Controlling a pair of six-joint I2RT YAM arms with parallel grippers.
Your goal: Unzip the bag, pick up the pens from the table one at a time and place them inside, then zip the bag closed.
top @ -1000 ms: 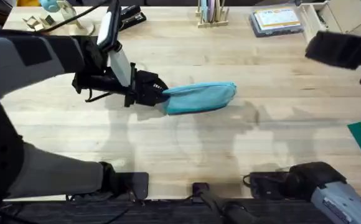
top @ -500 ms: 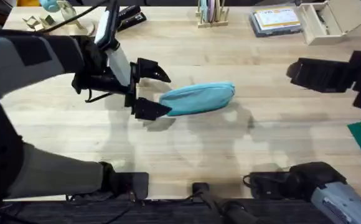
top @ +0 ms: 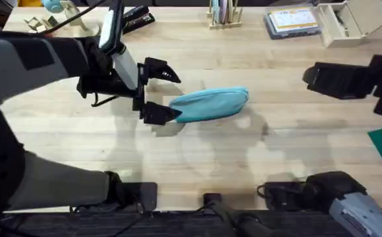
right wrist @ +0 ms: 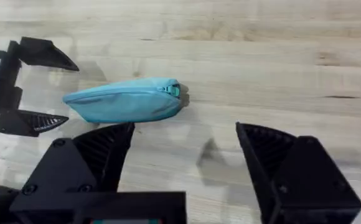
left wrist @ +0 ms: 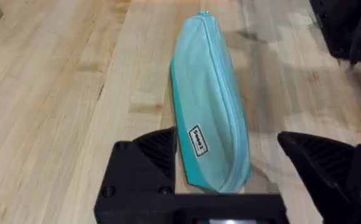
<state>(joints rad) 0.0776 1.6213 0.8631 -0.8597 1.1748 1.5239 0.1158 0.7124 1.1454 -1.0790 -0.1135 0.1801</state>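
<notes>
The bag (top: 209,105) is lying flat on the table (top: 197,164), a little right of the middle of the overhead view, its long axis running roughly from nine o'clock to three o'clock with the three o'clock end tipped slightly up toward the far edge. In the left wrist view the zipper is running along its top seam and looking closed along the length that shows, and a small white label is sitting on the side panel near the gripper end. In the right wrist view the zipper pull is resting at the end of the bag (right wrist: 126,99) away from the left arm.

The left gripper (top: 166,92) is standing at the bag's nine o'clock end with its black fingers (top: 159,113) spread wide apart, wider than the bag's width, and gripping nothing. One finger is lying just beside the bag's corner on the near side, perhaps brushing it, though I cannot tell for sure. The other is hanging clear on the far side. From the left wrist camera the bag (left wrist: 211,124) is stretching away between the two fingers.

The right gripper (right wrist: 183,152) is hovering well off toward three o'clock, released and empty, its fingers wide apart above bare wood.
</notes>
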